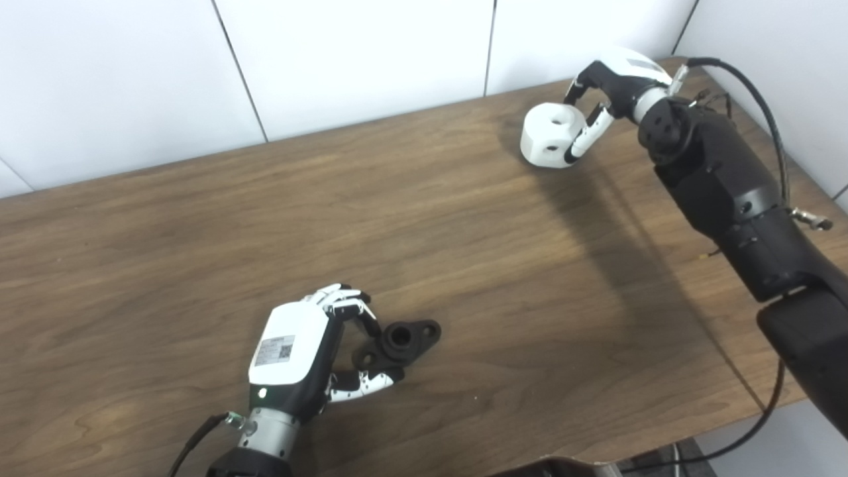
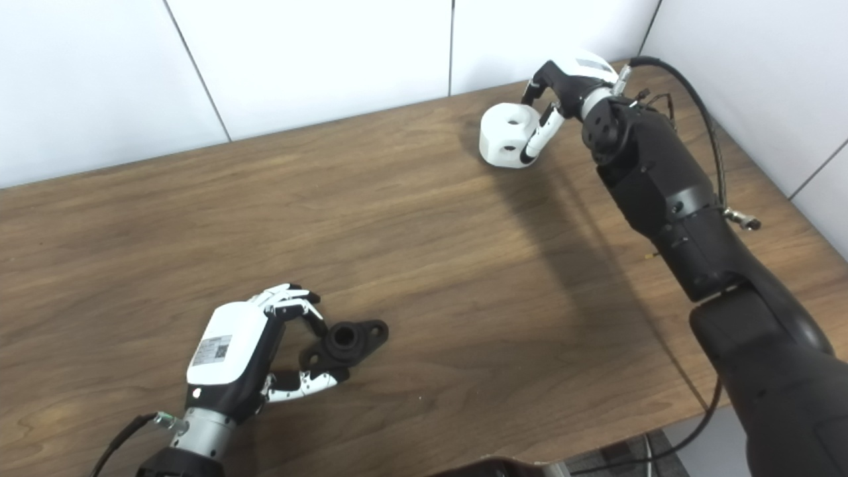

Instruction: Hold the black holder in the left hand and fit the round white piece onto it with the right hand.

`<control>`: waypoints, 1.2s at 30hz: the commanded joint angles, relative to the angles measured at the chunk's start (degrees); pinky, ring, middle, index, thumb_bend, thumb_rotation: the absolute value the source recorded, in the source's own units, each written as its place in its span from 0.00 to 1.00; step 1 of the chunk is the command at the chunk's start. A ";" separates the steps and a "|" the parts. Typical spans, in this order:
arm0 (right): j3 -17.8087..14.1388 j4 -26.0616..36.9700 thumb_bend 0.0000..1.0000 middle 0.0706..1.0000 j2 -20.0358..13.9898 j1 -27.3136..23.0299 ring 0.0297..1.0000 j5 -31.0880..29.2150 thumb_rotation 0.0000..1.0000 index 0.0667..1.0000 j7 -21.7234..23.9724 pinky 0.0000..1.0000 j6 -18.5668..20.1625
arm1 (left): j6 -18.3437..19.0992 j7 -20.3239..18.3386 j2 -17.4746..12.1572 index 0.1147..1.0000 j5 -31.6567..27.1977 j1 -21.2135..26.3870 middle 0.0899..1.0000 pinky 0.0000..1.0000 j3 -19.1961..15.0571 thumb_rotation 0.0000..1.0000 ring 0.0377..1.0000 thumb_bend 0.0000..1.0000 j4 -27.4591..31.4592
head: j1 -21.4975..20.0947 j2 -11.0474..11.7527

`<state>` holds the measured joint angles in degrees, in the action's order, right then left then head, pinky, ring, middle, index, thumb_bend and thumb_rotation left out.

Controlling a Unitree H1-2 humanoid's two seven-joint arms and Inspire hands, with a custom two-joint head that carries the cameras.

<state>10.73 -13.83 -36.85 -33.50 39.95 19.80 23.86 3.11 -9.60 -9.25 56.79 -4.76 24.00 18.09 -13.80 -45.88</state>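
Observation:
The black holder [image 1: 405, 338], a flanged piece with a round socket, lies flat on the wooden table [image 1: 464, 265] near the front. My left hand [image 1: 298, 351] is closed on its left end, fingers curled over the flange and thumb [image 1: 364, 384] under its near side. Far back on the right, the round white piece [image 1: 548, 136], with a hole in its top and another in its side, rests on the table. My right hand [image 1: 613, 83] wraps it from the right, with fingers behind it and the thumb [image 1: 586, 136] across its front.
White wall panels [image 1: 358, 59] rise just behind the table's back edge, close to the white piece. The table's right edge runs under my right forearm [image 1: 729, 192], where a black cable [image 1: 768, 119] loops. Bare wood separates the two hands.

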 commanded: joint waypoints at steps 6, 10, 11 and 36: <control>2.36 9.35 0.52 0.76 -2.98 -1.18 0.89 3.61 0.13 0.45 1.76 0.88 -0.79 | 2.16 -3.61 -1.48 0.42 0.42 -1.85 0.73 0.75 0.45 0.05 0.83 0.52 -2.64 | -0.26 -0.16; 2.53 14.73 0.52 0.75 -3.92 -0.95 0.87 3.76 0.13 0.45 5.77 0.87 -0.92 | 2.19 -3.70 -1.50 0.42 0.51 -1.71 0.73 0.74 0.62 0.05 0.83 0.52 -2.69 | 0.13 -0.26; 2.71 16.21 0.53 0.75 -4.25 -0.92 0.87 4.06 0.13 0.45 7.16 0.87 -0.85 | 2.21 -3.71 -1.46 0.42 0.41 -1.69 0.73 0.74 0.63 0.05 0.83 0.52 -2.72 | 0.23 -0.28; 0.37 49.68 0.53 0.74 1.46 3.54 0.87 8.43 0.14 0.45 30.50 0.82 3.03 | 3.47 -5.30 0.06 0.42 1.96 -1.19 0.73 0.74 1.28 0.05 0.83 0.52 -1.97 | 4.35 -1.94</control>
<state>12.73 33.65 -34.79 -28.49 47.61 50.12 26.50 4.03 -11.06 -8.59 58.49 -4.19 24.68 18.32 -9.41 -47.81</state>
